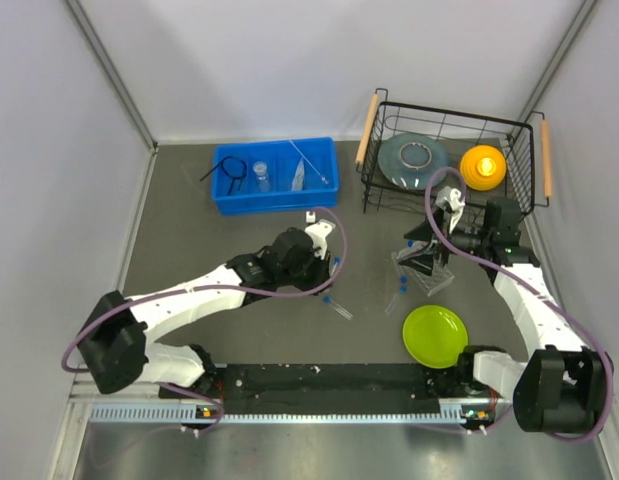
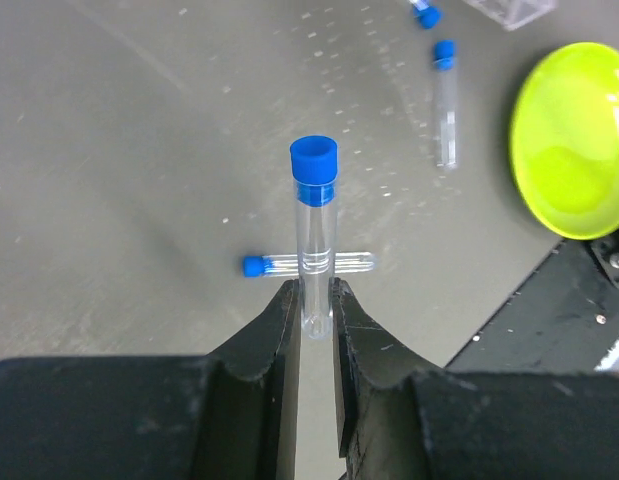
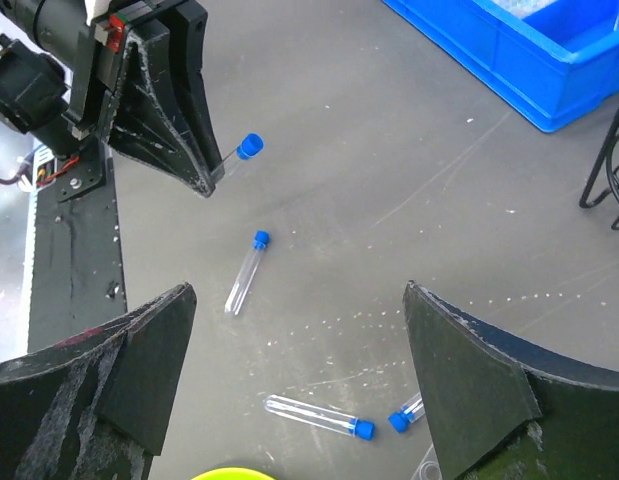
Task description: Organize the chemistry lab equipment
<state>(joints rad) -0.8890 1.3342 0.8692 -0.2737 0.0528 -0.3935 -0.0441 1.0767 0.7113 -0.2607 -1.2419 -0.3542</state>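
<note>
My left gripper is shut on the lower end of a thin clear tube with a blue cap and holds it above the table; it also shows in the top view. A second tube lies on the table right under it. Two more tubes lie on the grey table. My right gripper is open and empty above them, over the clear tube rack. The black ring, small jar and clear packet lie in the blue bin.
A lime-green plate lies at the near right. A black wire basket at the back right holds a grey dish and an orange bowl. White walls close in the table on three sides.
</note>
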